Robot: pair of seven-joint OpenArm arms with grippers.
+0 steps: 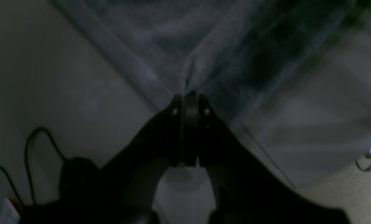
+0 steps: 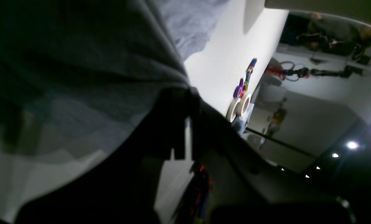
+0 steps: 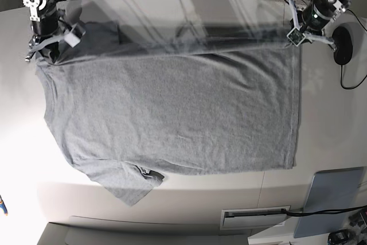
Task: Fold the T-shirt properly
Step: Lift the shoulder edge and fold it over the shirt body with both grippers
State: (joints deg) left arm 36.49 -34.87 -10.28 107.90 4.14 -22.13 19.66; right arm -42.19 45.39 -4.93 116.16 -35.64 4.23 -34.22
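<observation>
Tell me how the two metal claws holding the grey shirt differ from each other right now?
The left tool grips the T-shirt at the straight hem corner, on the right of the overhead view; the right tool grips the opposite end, by the shoulder, on that view's left. The cloth runs flat and taut from the left tool, but hangs in small gathers from the right tool's fingertips. Both are shut on the cloth, lifting the same long edge off the table.

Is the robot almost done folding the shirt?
Not yet. The shirt lies spread flat on the table, with no finished fold. Right now the left gripper and right gripper each pinch a far corner, lifting that edge. All the folding is left.
</observation>
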